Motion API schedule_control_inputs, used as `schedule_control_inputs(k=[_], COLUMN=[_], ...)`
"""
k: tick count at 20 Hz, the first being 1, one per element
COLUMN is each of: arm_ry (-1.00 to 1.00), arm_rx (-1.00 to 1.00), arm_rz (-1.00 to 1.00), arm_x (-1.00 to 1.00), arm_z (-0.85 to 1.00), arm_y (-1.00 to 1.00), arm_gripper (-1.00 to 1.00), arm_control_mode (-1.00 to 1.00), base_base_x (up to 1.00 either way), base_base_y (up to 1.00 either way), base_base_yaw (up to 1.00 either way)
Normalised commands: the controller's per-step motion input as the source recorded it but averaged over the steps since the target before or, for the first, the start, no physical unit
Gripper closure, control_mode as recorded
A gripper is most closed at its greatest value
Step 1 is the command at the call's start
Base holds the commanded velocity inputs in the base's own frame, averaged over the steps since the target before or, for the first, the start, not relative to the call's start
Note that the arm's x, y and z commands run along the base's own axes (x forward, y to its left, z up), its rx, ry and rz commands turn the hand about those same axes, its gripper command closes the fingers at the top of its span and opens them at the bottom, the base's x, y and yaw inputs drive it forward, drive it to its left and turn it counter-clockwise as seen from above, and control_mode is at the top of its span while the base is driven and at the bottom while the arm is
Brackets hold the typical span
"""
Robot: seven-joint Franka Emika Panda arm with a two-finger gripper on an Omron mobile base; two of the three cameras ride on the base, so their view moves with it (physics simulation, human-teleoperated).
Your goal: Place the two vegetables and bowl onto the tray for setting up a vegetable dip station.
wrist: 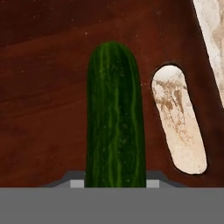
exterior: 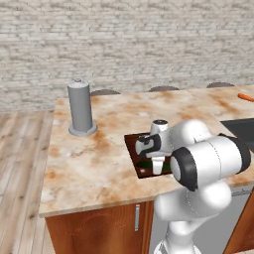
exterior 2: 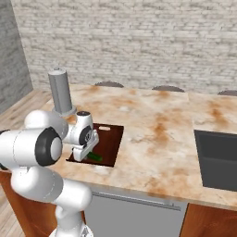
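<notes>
My gripper (wrist: 114,183) is shut on the dark green vegetable (wrist: 114,118), with a fingertip pressed on either side of it. It holds the vegetable just over the dark reddish-brown tray (wrist: 39,96), beside the slot handle (wrist: 178,122). From the right base view, the gripper (exterior 2: 84,155) points down at the tray's (exterior 2: 109,143) near end, and the green vegetable (exterior 2: 95,158) pokes out below it. I cannot tell whether it touches the wood. The orange carrot (exterior: 245,96) lies far off on the counter's right. The bowl is out of view.
A tall grey cylinder (exterior: 80,106) stands on the marble counter's left part, behind the tray (exterior: 133,149). A dark sink basin (exterior 2: 217,157) is sunk into the counter on the right. The counter's front edge runs close to the tray.
</notes>
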Motion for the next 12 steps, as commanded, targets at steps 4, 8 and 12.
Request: schedule_control_inputs(k=[4, 8, 12], arm_ry=[0.03, 0.02, 0.04], arm_rx=[0.0, 0.0, 0.0], arm_rz=[0.06, 0.09, 0.04], arm_x=[0.02, 0.0, 0.0], arm_z=[-0.07, -0.07, -0.1], arm_y=[0.0, 0.0, 0.0], arm_gripper=[1.0, 1.0, 1.0], arm_control_mode=[-1.0, -1.0, -1.0], base_base_x=[0.0, 0.0, 0.0], base_base_y=[0.0, 0.0, 0.0], base_base_yaw=[0.0, 0.0, 0.0])
